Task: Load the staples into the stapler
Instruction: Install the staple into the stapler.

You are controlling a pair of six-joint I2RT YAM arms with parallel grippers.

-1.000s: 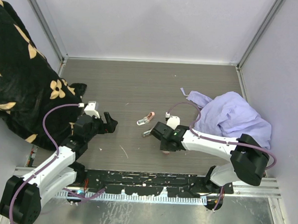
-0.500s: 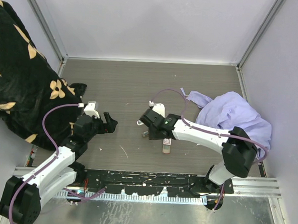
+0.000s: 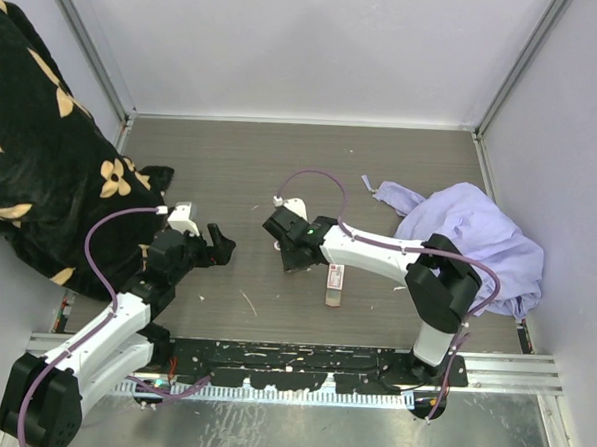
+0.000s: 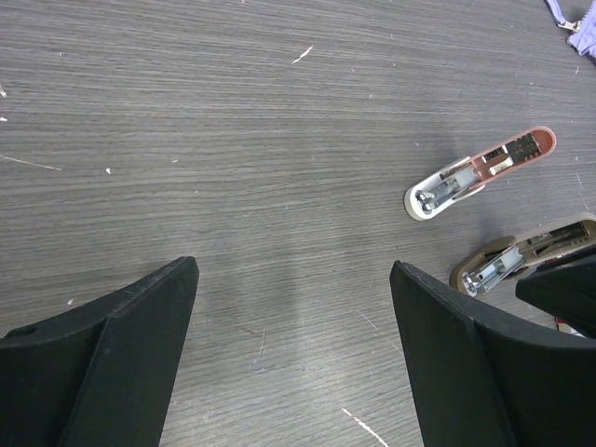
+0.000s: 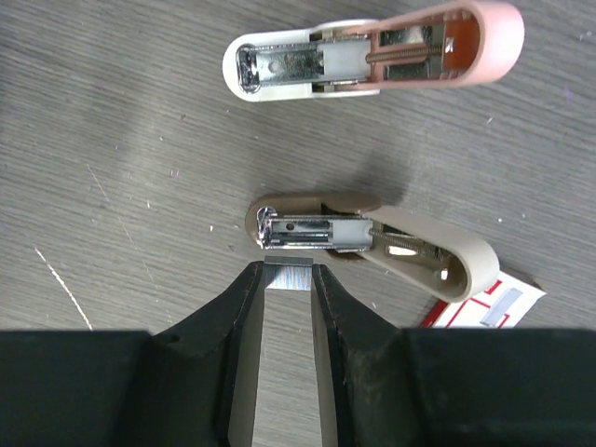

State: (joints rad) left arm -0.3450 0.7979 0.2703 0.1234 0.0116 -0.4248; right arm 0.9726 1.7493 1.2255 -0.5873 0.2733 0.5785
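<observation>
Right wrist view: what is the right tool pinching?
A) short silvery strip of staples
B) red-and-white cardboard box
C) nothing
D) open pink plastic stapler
A: the short silvery strip of staples is clamped between the right tool's fingers, its end just short of the open tan plastic stapler's metal channel. The open pink plastic stapler and the red-and-white cardboard box lie apart from the tool.

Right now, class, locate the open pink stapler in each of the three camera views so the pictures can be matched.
Top external: not visible; the right claw and its wrist cover that spot.
Left wrist: the pink stapler sits right of centre, upper half.
Right wrist: the pink stapler lies along the top edge.
Shared landmark: the tan stapler, beside it in both wrist views, nearer the right claw.
</observation>
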